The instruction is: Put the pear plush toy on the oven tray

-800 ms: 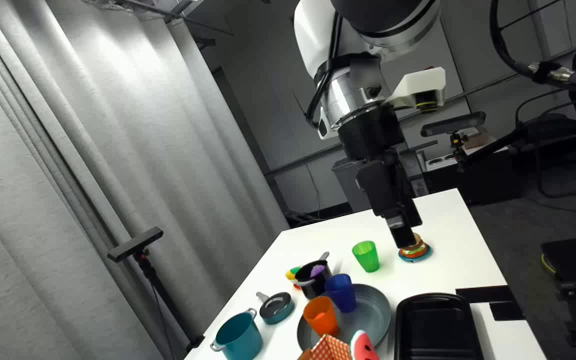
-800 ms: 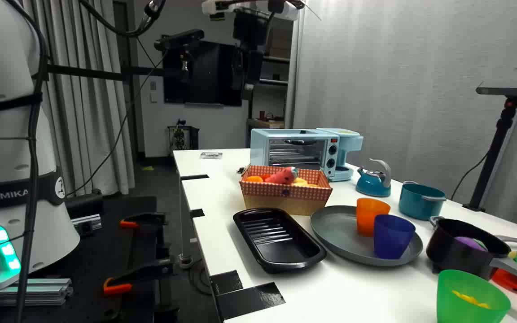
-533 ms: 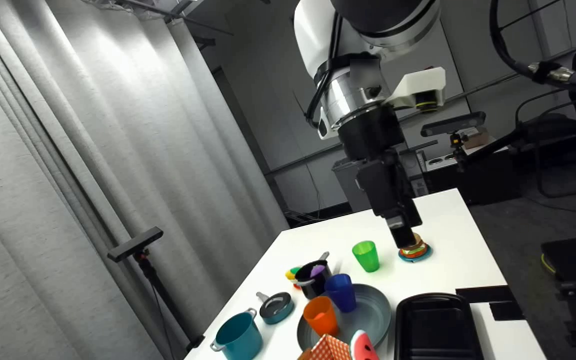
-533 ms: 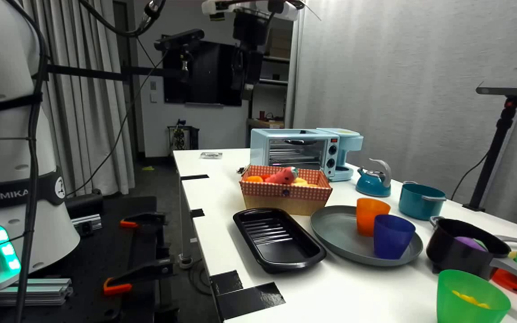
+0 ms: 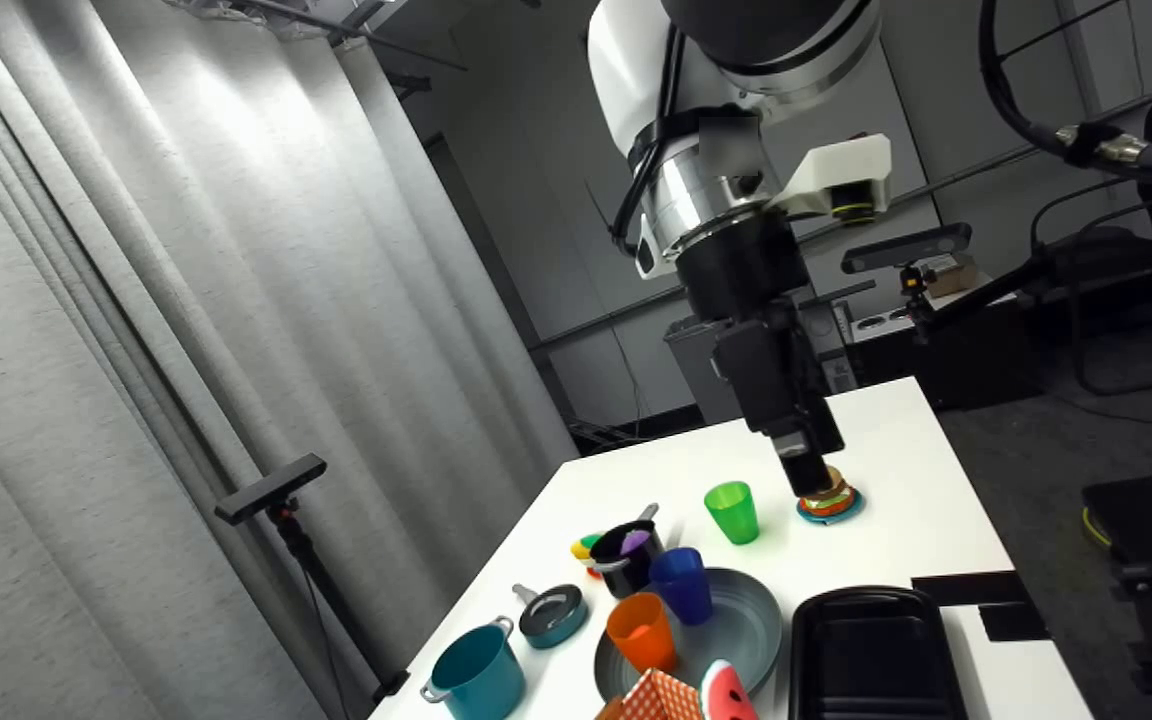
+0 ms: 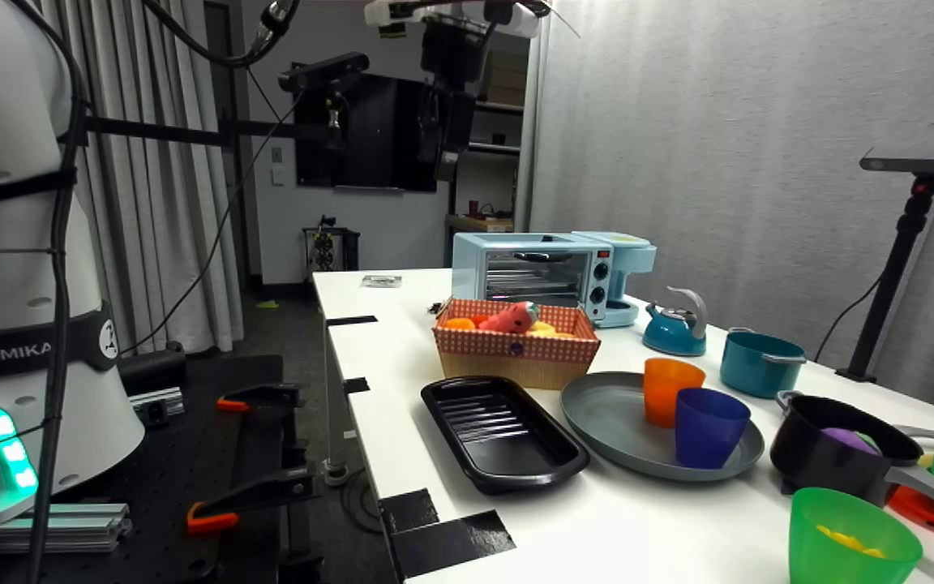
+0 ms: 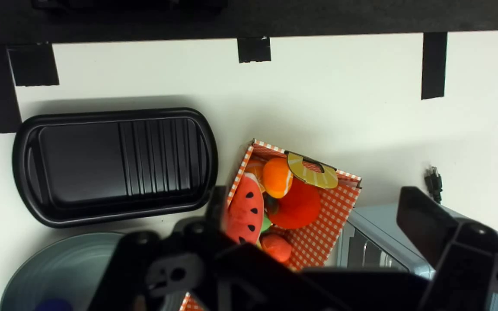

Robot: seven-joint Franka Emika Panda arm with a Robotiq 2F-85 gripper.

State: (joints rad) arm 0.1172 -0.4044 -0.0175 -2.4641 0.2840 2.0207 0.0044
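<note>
The oven tray is a black rectangular tray with rounded corners on the white table; it shows in the wrist view point(image 7: 80, 162) and in both exterior views point(image 5: 871, 650) point(image 6: 507, 446). A small bright-green patch point(image 7: 266, 223) shows in the checkered basket beside the watermelon toy; it may be the pear plush toy, mostly hidden by other toys. My gripper point(image 7: 316, 205) is open and empty, high above the table, with the basket below between its fingers. In both exterior views the gripper point(image 5: 808, 478) point(image 6: 446, 166) hangs well above the table.
The red checkered basket point(image 6: 516, 369) holds several fruit toys, including a watermelon slice point(image 7: 245, 211). A blue toaster oven point(image 6: 540, 272) stands behind it. A grey plate point(image 6: 613, 426) bears orange and blue cups. A black pot point(image 6: 832, 462), green cup point(image 6: 852, 539) and burger toy point(image 5: 829, 500) stand nearby.
</note>
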